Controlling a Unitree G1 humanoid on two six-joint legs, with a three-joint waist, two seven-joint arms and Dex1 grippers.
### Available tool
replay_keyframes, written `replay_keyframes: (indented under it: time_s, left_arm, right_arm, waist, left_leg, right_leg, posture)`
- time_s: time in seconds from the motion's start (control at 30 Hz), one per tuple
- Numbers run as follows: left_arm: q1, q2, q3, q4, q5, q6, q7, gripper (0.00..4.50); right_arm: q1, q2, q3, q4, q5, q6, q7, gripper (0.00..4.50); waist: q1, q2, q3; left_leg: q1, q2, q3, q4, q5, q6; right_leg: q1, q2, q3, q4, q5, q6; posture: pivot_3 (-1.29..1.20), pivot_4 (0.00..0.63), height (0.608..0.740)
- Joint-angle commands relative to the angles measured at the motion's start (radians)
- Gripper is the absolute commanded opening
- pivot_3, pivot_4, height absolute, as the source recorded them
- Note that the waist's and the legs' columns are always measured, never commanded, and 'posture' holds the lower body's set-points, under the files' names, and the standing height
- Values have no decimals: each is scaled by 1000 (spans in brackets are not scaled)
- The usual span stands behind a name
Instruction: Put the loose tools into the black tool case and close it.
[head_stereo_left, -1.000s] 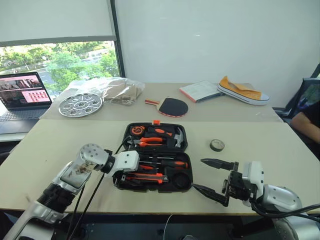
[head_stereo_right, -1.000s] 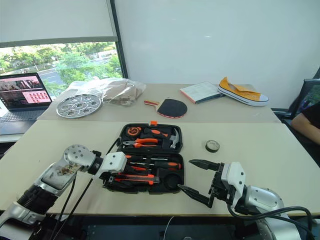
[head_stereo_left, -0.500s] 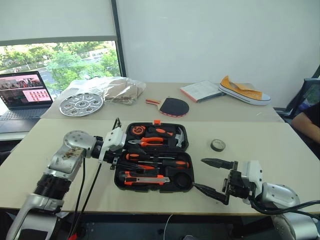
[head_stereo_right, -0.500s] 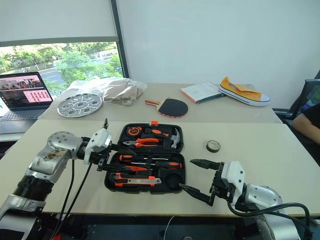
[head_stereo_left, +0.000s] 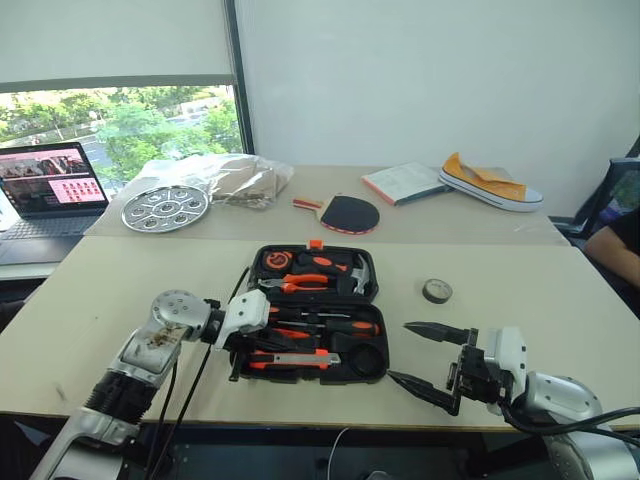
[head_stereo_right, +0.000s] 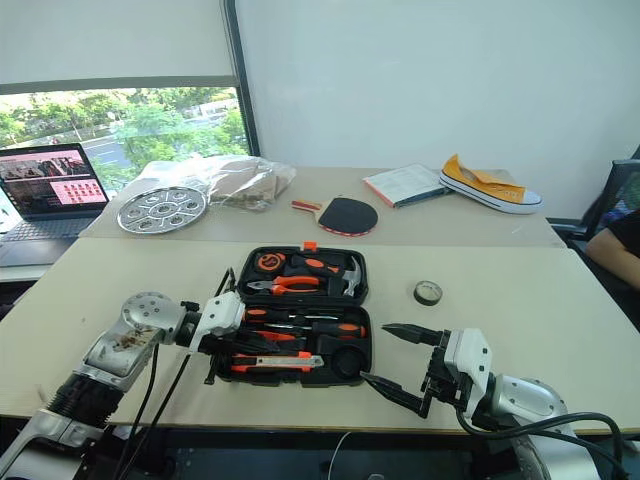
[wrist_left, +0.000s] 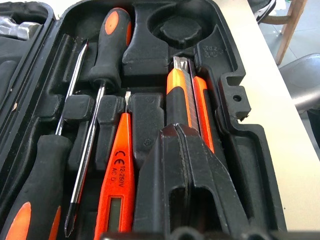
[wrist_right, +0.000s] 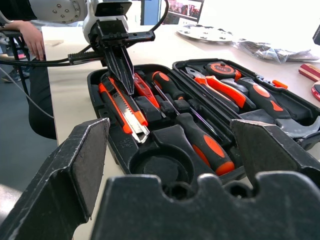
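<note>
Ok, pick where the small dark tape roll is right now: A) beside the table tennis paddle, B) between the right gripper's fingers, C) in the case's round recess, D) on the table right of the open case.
D: the tape roll lies on the table, apart from the open black tool case, whose round recess is empty.

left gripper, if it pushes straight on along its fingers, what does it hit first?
Probably the utility knife: the left gripper, shut, points down into the open tool case right over the knife's orange body. It could instead land on the moulded recess beside the knife; depth is hard to judge.
</note>
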Motion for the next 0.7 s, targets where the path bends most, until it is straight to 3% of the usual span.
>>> replay_keyframes:
  time_s: [0.03, 0.3, 0.53, 0.7]
  left_arm:
    - [14, 16, -27, 0, 43, 1, 12, 19]
    - [69, 13, -97, -5, 137, -40, 63, 19]
    - [98, 2, -50, -9, 86, -45, 104, 19]
    - [101, 27, -39, 37, 99, -91, 98, 19]
  right_arm:
    - [-8, 0, -22, -30, 1, -20, -7, 4500]
    - [10, -1, -32, -33, -3, -26, -12, 4500]
    - [31, -13, -68, -34, 1, -23, -13, 4500]
    - [40, -16, -98, -28, 5, -17, -11, 4500]
  waist:
    - [0, 0, 0]
    - [1, 2, -2]
    - [7, 4, -3]
    - [2, 5, -3]
  left_leg:
    - [0, 0, 0, 0, 0, 0]
    - [3, 0, 0, 0, 0, 0]
    - [16, 0, 0, -1, -1, 2]
    - [16, 0, 0, -3, -1, 2]
  right_leg:
    - [0, 0, 0, 0, 0, 0]
    - [3, 0, 0, 0, 0, 0]
    - [16, -1, 0, -2, -2, 3]
    - [15, -1, 1, -1, -3, 3]
  posture:
    - [0, 150, 740]
    - [0, 150, 740]
    - [0, 150, 740]
    - [0, 150, 740]
